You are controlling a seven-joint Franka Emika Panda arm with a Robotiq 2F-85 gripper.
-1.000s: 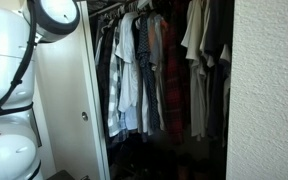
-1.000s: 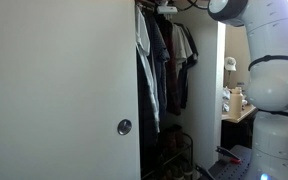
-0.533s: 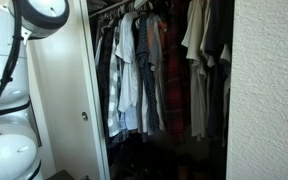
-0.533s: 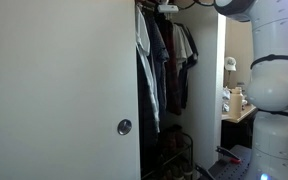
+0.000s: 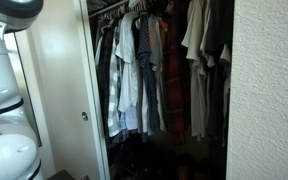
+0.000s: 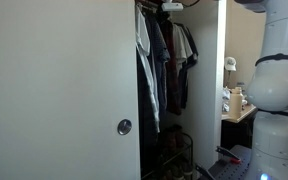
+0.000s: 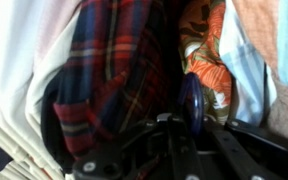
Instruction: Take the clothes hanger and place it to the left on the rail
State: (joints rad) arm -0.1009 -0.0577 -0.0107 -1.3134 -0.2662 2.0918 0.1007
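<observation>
Plaid shirt [image 7: 109,70] is noted at 11 o'clock of gripper [image 7: 179,122], whose jaws are nearly shut. Rail [image 5: 112,9] is seemingly glimpsed overhead.

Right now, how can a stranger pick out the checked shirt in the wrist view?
Look into the wardrobe full of hanging clothes. In the wrist view, the checked shirt fills the middle. Only it has red and blue squares, between white cloth and orange patterned cloth.

We watch the arm swing sideways

In an exterior view its round joint [image 5: 12,8] has slid from beside the door frame to the upper corner and is now mostly cropped. In an exterior view its shoulder joint [image 6: 279,4] has slid aside until only the lower edge shows.
</observation>
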